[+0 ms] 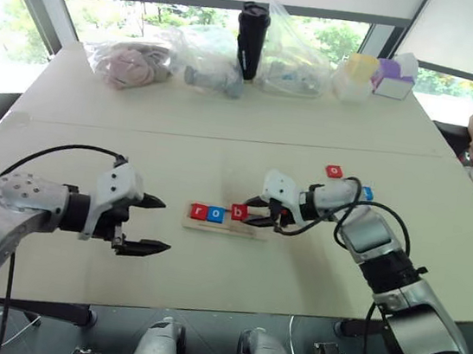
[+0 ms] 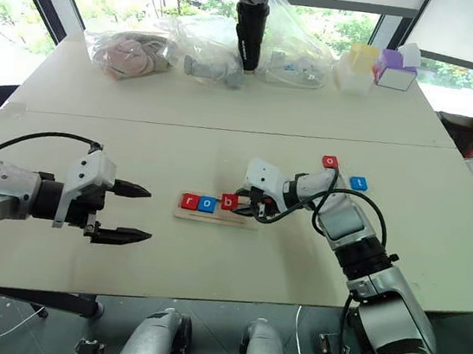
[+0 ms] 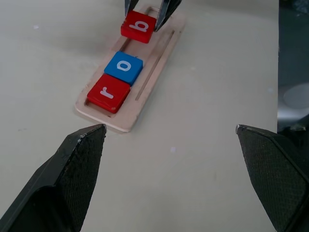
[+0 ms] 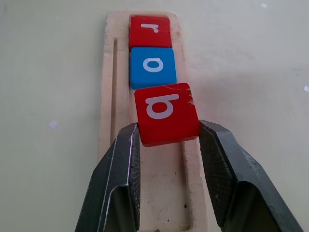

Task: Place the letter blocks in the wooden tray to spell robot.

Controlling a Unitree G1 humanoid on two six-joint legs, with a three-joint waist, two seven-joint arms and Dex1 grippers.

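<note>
**Fingers on the "b" tile, third slot next**

Right fingers are clamped on the red b block, held over the wooden tray just beside the blue o block. Left fingers are spread wide, empty, parked well clear above the table.

Doing it well, my read: the tile sits slightly skewed and raised at one edge. Square it to the groove, butt it against the o, lower flat, then release.

Tray is pale wood, long and narrow, with r block and o seated. Red o tile and a blue tile wait on the table beyond.
</note>
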